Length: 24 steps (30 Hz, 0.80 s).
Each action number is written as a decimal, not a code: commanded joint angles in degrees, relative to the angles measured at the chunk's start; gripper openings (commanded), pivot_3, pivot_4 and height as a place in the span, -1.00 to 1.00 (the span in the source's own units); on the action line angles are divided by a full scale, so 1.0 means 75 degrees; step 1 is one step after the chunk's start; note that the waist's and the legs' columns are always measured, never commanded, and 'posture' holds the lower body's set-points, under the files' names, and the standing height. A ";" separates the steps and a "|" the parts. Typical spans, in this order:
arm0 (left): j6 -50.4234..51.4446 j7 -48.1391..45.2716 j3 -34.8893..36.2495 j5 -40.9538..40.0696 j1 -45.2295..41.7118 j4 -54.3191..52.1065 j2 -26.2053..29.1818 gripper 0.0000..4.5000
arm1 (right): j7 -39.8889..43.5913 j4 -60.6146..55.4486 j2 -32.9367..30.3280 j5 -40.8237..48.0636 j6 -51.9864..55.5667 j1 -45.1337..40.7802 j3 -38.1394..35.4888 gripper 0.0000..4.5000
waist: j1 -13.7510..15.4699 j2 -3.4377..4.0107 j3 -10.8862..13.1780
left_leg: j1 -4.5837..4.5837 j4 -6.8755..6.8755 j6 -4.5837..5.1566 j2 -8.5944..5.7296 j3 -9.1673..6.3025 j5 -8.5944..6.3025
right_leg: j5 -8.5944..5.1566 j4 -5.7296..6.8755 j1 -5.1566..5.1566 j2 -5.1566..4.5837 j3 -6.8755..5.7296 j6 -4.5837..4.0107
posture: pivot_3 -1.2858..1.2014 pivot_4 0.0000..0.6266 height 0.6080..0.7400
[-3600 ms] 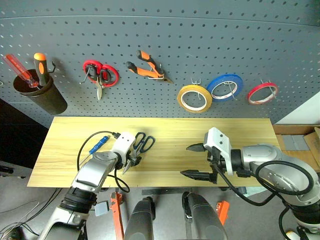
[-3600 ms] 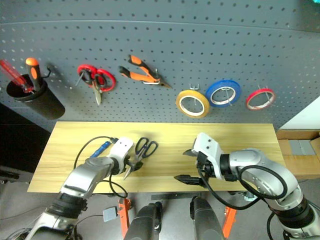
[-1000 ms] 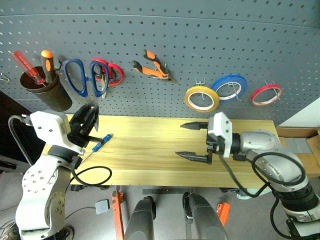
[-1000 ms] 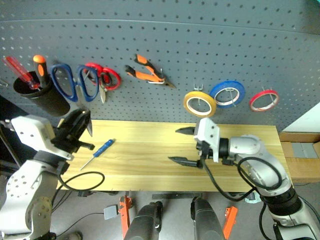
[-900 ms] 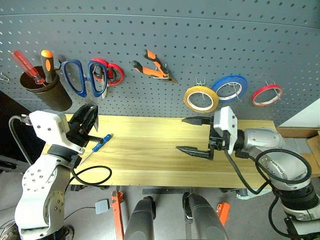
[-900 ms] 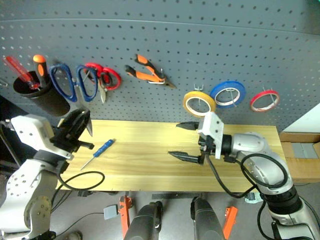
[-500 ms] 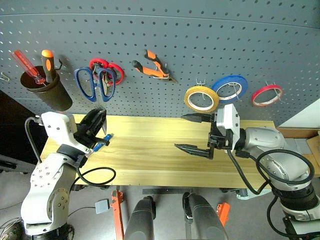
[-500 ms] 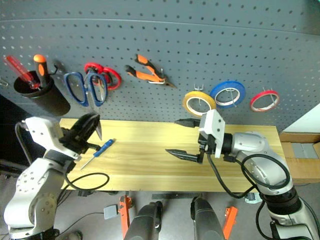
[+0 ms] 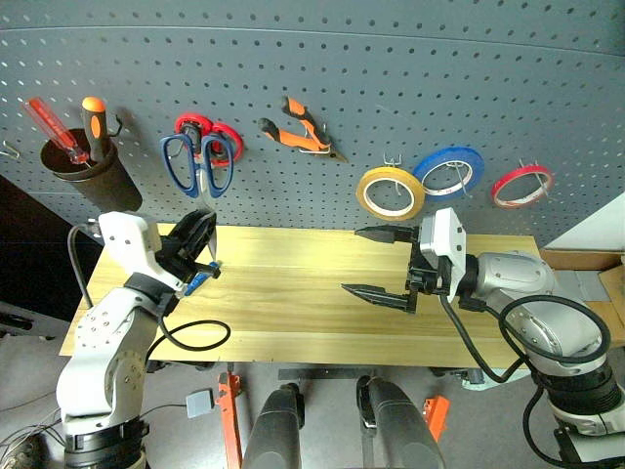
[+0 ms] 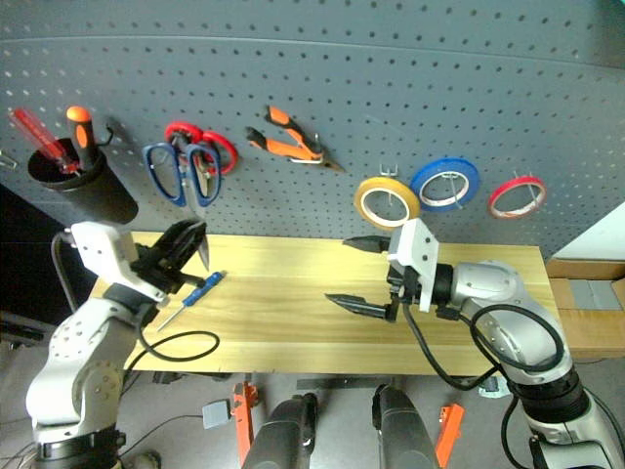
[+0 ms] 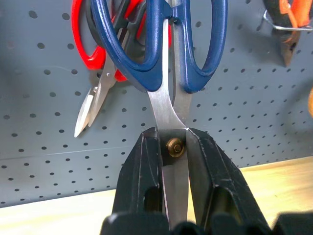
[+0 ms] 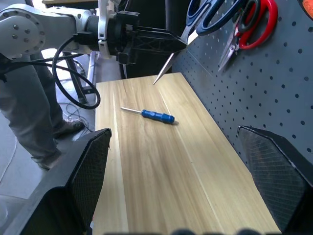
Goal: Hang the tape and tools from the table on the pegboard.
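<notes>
My left gripper [image 9: 200,237] is shut on the steel blades of the dark-blue-handled scissors [image 9: 198,166]. It holds them handles up against the pegboard [image 9: 322,68], overlapping the red-handled scissors [image 11: 93,54]. The left wrist view has the blades pinched near the pivot screw [image 11: 175,147]; whether a handle loop sits on a hook I cannot tell. The blue-handled screwdriver [image 10: 195,291] lies on the table [image 9: 293,313] just below that gripper. The orange-and-black pliers [image 9: 298,127] and the yellow tape [image 9: 390,192] hang on the pegboard. My right gripper [image 9: 381,262] hovers open over the table's right half, holding nothing.
A dark cup [image 9: 93,181] with red and orange-handled screwdrivers hangs at the far left of the board. A blue roll [image 9: 447,171] and a red roll [image 9: 522,184] hang right of the yellow tape. A black cable [image 9: 190,337] loops over the table's front left.
My left gripper has carried the blue scissors right and slightly down, from beside the dark cup to in front of the red scissors. The right gripper has stayed put.
</notes>
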 commanded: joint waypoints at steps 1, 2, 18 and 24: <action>-0.0429 -0.0115 -0.0155 0.0177 -0.0334 0.0280 0.0004 -0.81 | -0.0053 -0.0329 0.0026 -0.0044 -0.0167 -0.0026 0.0015 1.00 | -0.0002 0.0000 0.0000 | 0.0000 0.0000 0.0000 0.0000 0.0001 0.0000 | 0.0000 0.0000 -0.0001 0.0000 0.0000 0.0000 | -0.02 -0.07 1.00; -0.0496 -0.0122 -0.0207 0.0226 -0.0426 0.0423 -0.0005 -0.81 | -0.0062 -0.0329 0.0032 -0.0063 -0.0168 -0.0029 0.0019 1.00 | -0.0003 0.0000 0.0000 | 0.0000 0.0000 0.0000 0.0000 0.0002 0.0000 | 0.0000 0.0001 -0.0001 0.0000 0.0000 0.0000 | -0.02 -0.07 1.00; -0.0510 -0.0057 -0.0183 0.0914 0.0531 0.0729 0.0431 0.99 | -0.0161 -0.0575 -0.0142 0.0020 0.0184 0.0142 -0.0031 1.00 | -0.0031 0.0000 0.0000 | 0.0000 -0.0002 0.0000 0.0002 -0.0002 0.0000 | 0.0001 0.0002 -0.0002 -0.0002 0.0007 -0.0001 | -0.03 -0.03 1.00; 0.0527 -0.0695 -0.0408 0.1884 0.1546 0.1184 0.2287 0.99 | -0.0692 -0.0682 -0.0269 0.0660 0.2270 0.0084 0.0057 1.00 | -0.0080 0.0001 0.0001 | 0.0004 -0.0010 0.0001 0.0009 -0.0012 0.0000 | -0.0001 0.0005 -0.0005 -0.0001 0.0004 -0.0006 | -0.01 -0.03 1.00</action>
